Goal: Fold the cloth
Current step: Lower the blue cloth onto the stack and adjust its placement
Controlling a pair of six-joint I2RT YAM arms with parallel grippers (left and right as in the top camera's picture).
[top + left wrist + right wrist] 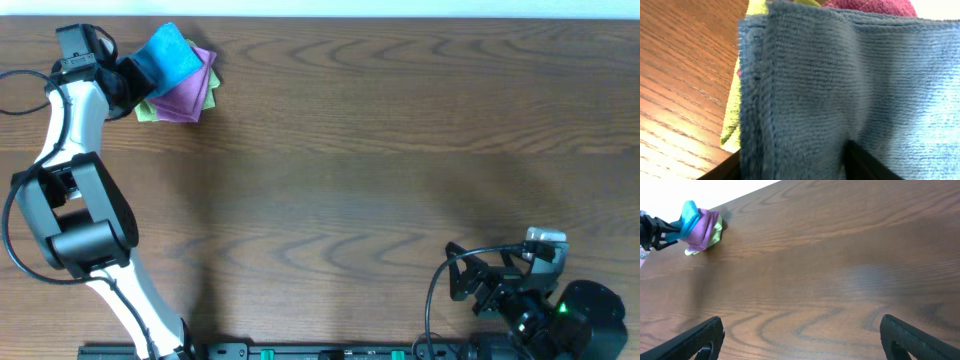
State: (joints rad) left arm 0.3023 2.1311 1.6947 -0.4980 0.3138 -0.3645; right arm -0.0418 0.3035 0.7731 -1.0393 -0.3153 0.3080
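The sky-blue cloth [170,55] lies folded on top of a stack at the table's far left corner. It fills the left wrist view [840,90] and shows small in the right wrist view [688,212]. My left gripper [135,75] is half open at the cloth's near edge, with blue fabric bunched between the two dark jaws [792,160]. My right gripper [458,280] is open and empty well above bare wood near the front right [800,335]. The cloth's tag is not visible.
A purple cloth [190,92] and a light green cloth [146,112] lie under the blue one; both peek out in the left wrist view, purple [870,6] and green [732,120]. The table's back edge runs just behind the stack.
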